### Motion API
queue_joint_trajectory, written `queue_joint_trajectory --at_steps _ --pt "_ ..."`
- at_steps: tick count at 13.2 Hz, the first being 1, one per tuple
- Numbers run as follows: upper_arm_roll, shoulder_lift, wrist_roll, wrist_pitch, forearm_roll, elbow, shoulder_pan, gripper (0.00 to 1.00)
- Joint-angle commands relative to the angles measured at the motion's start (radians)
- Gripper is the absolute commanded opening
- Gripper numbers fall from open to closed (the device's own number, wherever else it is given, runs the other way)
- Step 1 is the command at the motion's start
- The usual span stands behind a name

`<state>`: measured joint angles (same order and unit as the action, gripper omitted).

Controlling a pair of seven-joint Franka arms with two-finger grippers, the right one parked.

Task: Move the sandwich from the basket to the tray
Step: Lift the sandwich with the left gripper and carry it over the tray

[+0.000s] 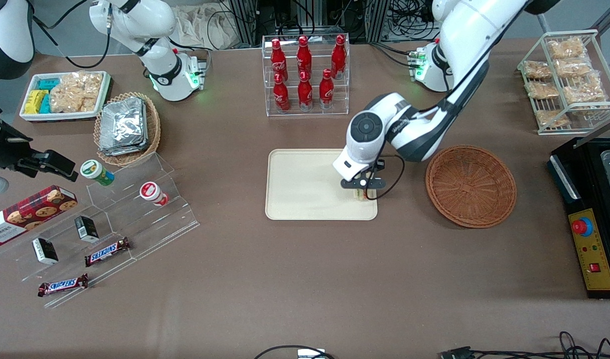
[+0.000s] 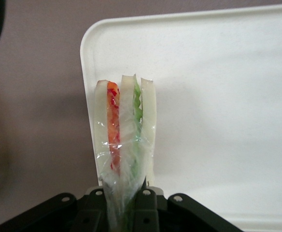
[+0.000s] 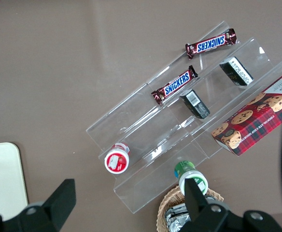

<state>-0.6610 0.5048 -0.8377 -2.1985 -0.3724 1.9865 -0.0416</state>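
My left gripper (image 1: 363,191) is shut on the sandwich (image 1: 359,195), a pale bread wedge with red and green filling in clear wrap. It holds the sandwich low over the cream tray (image 1: 305,184), at the tray's corner nearest the front camera and toward the reddish-brown wicker basket (image 1: 470,185). The basket holds nothing. In the left wrist view the sandwich (image 2: 124,130) stands out from between the black fingers (image 2: 148,210) of the gripper (image 2: 124,205), over the tray (image 2: 218,96) close to its rim. I cannot tell whether the sandwich touches the tray.
A clear rack of red cola bottles (image 1: 305,75) stands farther from the camera than the tray. An acrylic stepped stand (image 1: 110,219) with snacks, a tan basket of foil packets (image 1: 127,127) and a white bin (image 1: 66,94) lie toward the parked arm's end. A wire rack (image 1: 566,80) and a black control box (image 1: 591,219) lie toward the working arm's end.
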Motion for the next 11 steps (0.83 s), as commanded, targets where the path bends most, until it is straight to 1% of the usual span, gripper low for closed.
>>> queue_joint_trajectory --at_steps 1,5,6,7,9,11 --pt "0.007 0.033 -0.014 -0.055 -0.042 0.0 0.005 0.0" --pt "0.015 0.052 -0.018 -0.081 -0.042 -0.003 0.006 0.0" --pt "0.015 0.054 -0.024 -0.081 -0.034 -0.003 0.008 0.37" --pt "0.017 0.054 -0.049 -0.079 -0.033 -0.003 0.008 0.99" --pt "0.015 0.05 -0.092 -0.07 -0.033 -0.006 0.006 1.0" --pt "0.015 0.043 -0.098 -0.064 -0.033 -0.006 0.006 1.0"
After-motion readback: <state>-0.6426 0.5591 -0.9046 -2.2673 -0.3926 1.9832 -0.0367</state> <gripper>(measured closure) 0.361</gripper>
